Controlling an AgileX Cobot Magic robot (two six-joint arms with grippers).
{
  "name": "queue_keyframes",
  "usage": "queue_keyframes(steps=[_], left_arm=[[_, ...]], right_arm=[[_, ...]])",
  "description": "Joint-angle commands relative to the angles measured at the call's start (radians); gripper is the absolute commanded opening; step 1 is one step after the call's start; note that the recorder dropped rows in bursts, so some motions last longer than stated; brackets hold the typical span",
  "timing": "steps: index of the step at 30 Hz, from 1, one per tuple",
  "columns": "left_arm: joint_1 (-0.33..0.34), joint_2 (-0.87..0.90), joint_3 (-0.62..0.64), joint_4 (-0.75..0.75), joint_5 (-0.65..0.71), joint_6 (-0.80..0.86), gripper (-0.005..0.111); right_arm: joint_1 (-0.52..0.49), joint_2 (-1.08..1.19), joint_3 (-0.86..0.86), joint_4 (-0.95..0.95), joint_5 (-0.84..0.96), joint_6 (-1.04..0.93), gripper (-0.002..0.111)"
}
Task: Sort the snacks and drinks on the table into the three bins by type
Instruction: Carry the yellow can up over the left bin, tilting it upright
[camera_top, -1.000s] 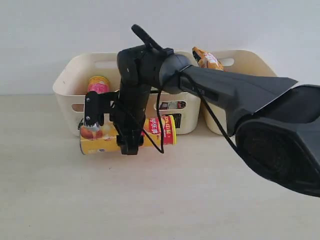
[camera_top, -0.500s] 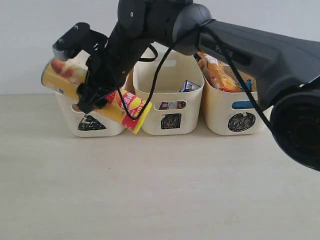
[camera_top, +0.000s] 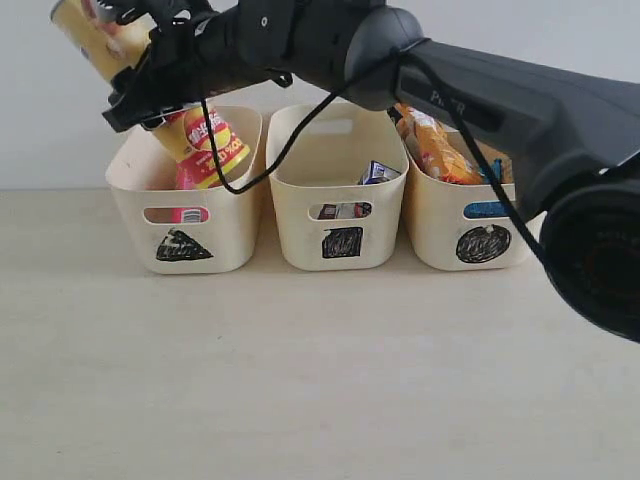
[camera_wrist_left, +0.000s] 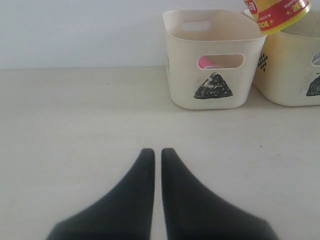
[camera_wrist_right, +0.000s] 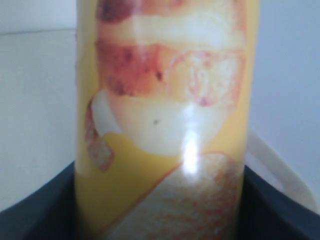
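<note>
My right gripper reaches across to the left and is shut on the yellow-and-red crisp tube. The tube hangs tilted, its lower end at the opening of the triangle bin. Up close the tube fills the right wrist view, with dark fingers on both sides. A pink tube shows through that bin's handle cut-out. The small carton stands in the square bin. An orange bag sticks out of the circle bin. My left gripper is shut and empty, well above the table, facing the triangle bin.
The three bins stand side by side against a white wall. The right arm's black body stretches over the square and circle bins. A blue bag edge shows in the circle bin. Pale tabletop lies in front.
The right gripper has carried the yellow-and-red tube up and back, from tilted in front of the triangle bin to above it. The tube now stands steeper.
</note>
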Motion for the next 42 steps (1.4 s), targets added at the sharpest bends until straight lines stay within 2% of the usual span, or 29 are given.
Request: queue_keyframes(steps=[1, 13, 22, 36, 39, 41, 42], left_arm=[[0.003, -0.003, 0.003, -0.001, -0.001, 0.008, 0.004], [0.003, -0.003, 0.003, -0.001, -0.001, 0.008, 0.004], [0.003, -0.003, 0.003, -0.001, -0.001, 0.008, 0.004], [0.003, -0.003, 0.003, -0.001, -0.001, 0.008, 0.004], [0.003, -0.003, 0.003, -0.001, -0.001, 0.008, 0.004], [0.003, -0.003, 0.003, -0.001, -0.001, 0.008, 0.004], [0.003, -0.003, 0.003, -0.001, -0.001, 0.008, 0.004]], right_arm=[[0.000, -0.014, 0.003, 0.006, -0.166, -0.011, 0.000], [0.000, 0.056, 0.003, 0.012, -0.437, -0.007, 0.000], [0.000, 0.135, 0.003, 0.012, -0.634, 0.102, 0.000], [0.000, 0.330, -0.192, -0.009, -0.706, 0.130, 0.000], [-0.004, 0.351, -0.197, -0.020, -0.717, 0.130, 0.010], [-0.009, 0.355, -0.197, -0.020, -0.719, 0.142, 0.025], [-0.011, 0.355, -0.197, -0.020, -0.705, 0.162, 0.039]])
